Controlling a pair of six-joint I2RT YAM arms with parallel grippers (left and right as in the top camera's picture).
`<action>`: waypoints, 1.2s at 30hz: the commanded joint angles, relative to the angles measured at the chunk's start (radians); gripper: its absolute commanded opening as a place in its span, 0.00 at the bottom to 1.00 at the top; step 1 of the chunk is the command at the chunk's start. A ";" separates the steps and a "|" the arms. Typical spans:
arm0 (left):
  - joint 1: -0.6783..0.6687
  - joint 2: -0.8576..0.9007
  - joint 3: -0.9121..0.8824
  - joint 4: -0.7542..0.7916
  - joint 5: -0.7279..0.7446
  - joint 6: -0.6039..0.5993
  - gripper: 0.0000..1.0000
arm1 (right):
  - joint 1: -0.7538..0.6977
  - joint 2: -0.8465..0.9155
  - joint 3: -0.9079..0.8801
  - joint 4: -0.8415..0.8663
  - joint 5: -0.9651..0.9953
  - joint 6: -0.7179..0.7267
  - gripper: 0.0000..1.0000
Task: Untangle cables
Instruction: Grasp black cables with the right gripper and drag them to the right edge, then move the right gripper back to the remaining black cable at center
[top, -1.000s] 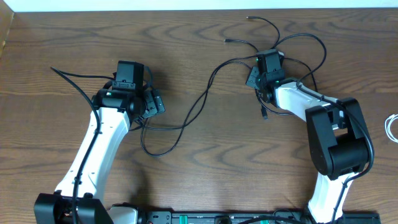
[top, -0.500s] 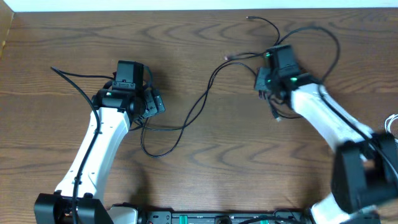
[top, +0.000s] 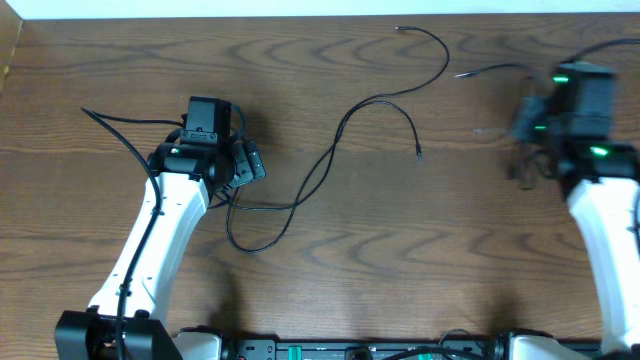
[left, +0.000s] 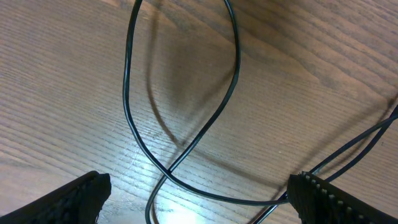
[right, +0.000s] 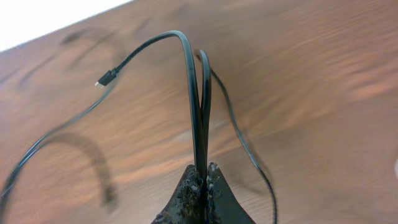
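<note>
We see our left end effector (left: 198, 193) spread wide well above the tabletop (top: 120, 60), holding nothing, with a crossed loop of a long black cable (left: 186, 146) lying between its fingertips. That cable runs right and far across the middle of the tabletop. At the far right, our right end effector (right: 203, 177) is clamped on a second black cable (right: 194, 106), folded double in its tips.

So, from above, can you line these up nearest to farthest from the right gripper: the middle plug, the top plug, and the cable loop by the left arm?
1. Middle plug, just left of the right gripper.
2. Top plug, at the top of the view.
3. Cable loop, far left, beside the left arm.
</note>
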 joint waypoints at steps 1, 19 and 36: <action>0.002 0.006 0.016 0.000 -0.004 -0.013 0.96 | -0.129 -0.047 0.007 0.011 0.081 -0.079 0.01; 0.002 0.006 0.016 -0.004 -0.004 -0.013 0.96 | -0.556 0.044 0.007 0.107 0.173 -0.126 0.01; 0.001 0.006 0.016 -0.016 -0.004 -0.013 0.96 | -0.669 0.290 0.007 0.196 0.184 -0.119 0.01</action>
